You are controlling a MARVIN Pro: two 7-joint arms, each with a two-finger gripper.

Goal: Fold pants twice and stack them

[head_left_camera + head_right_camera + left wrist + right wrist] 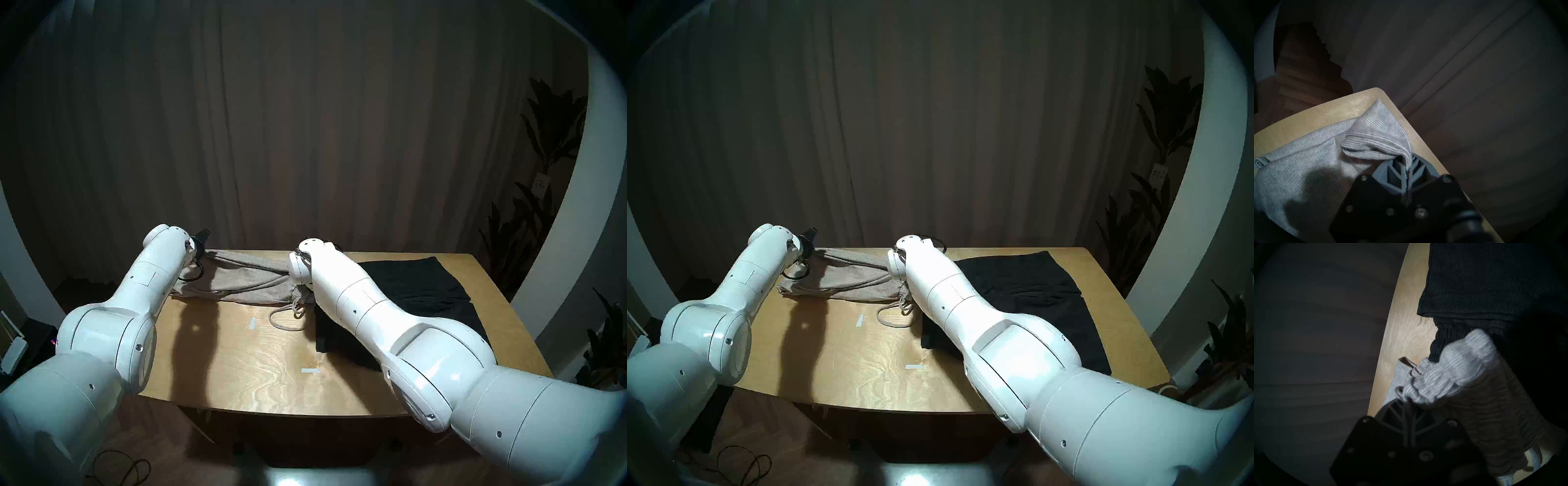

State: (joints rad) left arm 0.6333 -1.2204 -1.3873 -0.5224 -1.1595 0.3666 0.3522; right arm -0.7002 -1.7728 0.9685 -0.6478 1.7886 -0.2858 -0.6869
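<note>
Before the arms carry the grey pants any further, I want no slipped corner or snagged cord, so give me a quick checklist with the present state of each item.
1. Left gripper shut on a ribbed corner of the grey pants: ok.
2. Right gripper shut on the gathered waistband: ok.
3. Cloth between the two grips lifted evenly: cannot tell, the arms hide part of it.
4. Pale cord clear of the fingers: ok, it trails loose on the table.
5. Grey waistband apart from the black pants: not ok, they overlap in the right wrist view.
</note>
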